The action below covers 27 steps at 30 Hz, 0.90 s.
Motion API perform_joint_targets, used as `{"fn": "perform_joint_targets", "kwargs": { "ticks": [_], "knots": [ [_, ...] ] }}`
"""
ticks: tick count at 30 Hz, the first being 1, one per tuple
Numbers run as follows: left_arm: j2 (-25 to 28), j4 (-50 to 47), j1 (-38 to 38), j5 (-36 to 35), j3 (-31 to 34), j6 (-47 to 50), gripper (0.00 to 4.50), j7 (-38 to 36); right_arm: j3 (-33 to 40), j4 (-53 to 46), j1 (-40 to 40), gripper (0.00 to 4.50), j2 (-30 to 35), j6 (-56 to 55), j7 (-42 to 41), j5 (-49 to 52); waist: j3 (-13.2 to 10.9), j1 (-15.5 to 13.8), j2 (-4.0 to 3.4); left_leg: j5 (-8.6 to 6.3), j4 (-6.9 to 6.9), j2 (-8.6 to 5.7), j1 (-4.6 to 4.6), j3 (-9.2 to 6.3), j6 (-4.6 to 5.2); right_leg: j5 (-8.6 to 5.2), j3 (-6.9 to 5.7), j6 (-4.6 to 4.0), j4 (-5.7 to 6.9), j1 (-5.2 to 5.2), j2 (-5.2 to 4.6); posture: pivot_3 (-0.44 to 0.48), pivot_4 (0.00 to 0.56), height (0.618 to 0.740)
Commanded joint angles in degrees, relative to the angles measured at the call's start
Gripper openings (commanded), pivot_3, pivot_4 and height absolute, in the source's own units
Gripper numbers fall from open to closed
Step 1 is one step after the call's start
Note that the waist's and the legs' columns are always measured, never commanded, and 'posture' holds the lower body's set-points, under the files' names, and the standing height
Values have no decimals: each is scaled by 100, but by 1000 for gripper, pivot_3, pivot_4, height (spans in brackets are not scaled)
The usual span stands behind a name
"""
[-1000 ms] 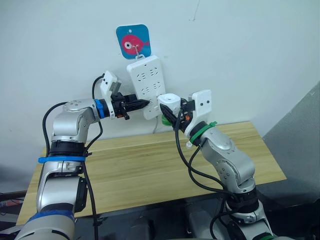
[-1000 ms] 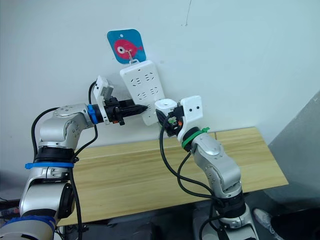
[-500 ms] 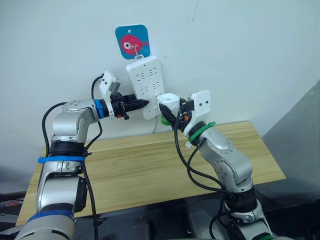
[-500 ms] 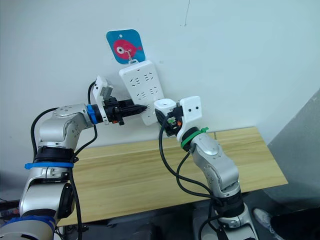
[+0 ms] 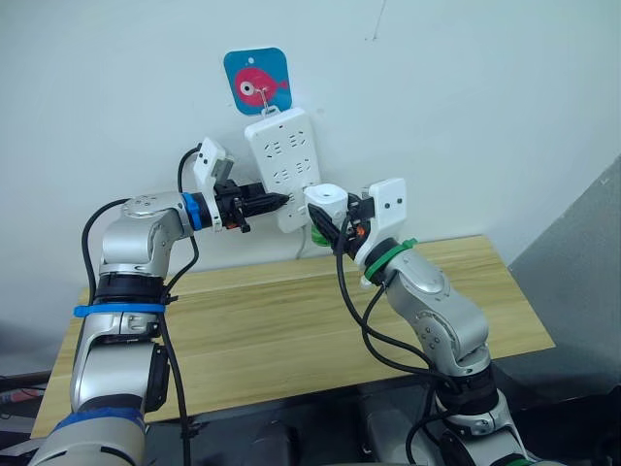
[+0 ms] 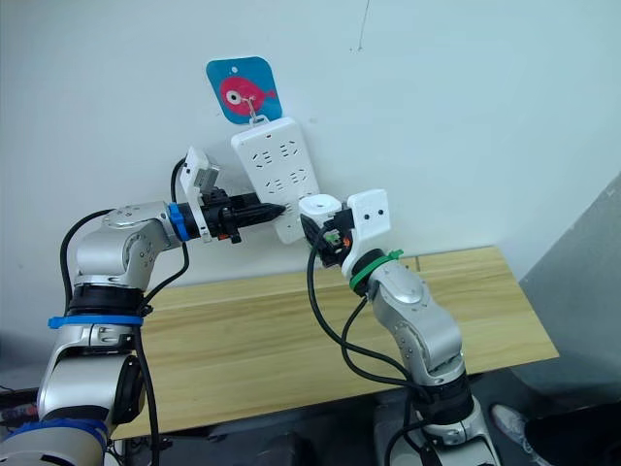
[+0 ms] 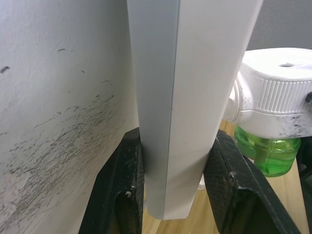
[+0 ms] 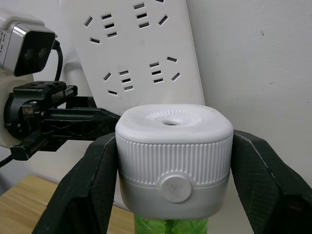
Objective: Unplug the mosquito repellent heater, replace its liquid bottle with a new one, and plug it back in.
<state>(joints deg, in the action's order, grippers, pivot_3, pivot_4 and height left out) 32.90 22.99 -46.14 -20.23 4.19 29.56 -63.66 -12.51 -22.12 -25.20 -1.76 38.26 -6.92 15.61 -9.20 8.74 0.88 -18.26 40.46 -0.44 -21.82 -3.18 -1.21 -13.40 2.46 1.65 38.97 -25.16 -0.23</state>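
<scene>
- Wall hook under the fish sticker (image 5: 257, 84) helps carry the power strip (image 5: 284, 167), which hangs tilted; a sideways shove could swing the strip or lift it off the hook.
- The left gripper (image 5: 278, 201) is clamped on the strip's left edge, one black finger (image 7: 119, 187) between wall and strip, the other on the socket face. If that pinch slides, the strip gives way under the push and the prongs miss.
- The mosquito repellent heater (image 8: 173, 156) sits squeezed between the right gripper's (image 5: 323, 219) two fingers, held just beside the strip's lower right corner, above the wooden table (image 5: 291, 320). From the left wrist view it looks to be touching or nearly touching the strip's face; I cannot tell whether the prongs are in a socket.
- The hold is on the ribbed sides only, so a crooked push could twist the heater in the fingers.
- The green liquid bottle (image 7: 267, 153) hangs below the heater; a jolt could loosen it and drop it onto the table.
</scene>
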Motion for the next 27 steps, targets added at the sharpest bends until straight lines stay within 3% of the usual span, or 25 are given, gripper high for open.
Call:
{"fn": "perform_joint_targets", "kwargs": {
  "ticks": [1,9,27],
  "knots": [
    [-25,-68,-58,-85,-81,-20,1296,-154,-111,-146,-30,2981,-152,-58,4,-13,0,0,0,0,0,0,0,0,0,0,0,0,0,0,0,-206,135,740],
    [-19,-129,-26,-101,-84,28,1296,-184,-27,-25,-95,2981,-293,-86,-1,-22,0,0,0,0,-2,0,-1,0,0,0,0,0,0,-2,0,-206,135,740],
    [-73,-265,17,-174,-63,174,1296,-170,-43,1225,-680,2981,-436,-704,-325,-226,3,105,-3,2,-2,1,13,2,-3,1,2,-2,10,4,0,-195,134,740]
  ]
}}
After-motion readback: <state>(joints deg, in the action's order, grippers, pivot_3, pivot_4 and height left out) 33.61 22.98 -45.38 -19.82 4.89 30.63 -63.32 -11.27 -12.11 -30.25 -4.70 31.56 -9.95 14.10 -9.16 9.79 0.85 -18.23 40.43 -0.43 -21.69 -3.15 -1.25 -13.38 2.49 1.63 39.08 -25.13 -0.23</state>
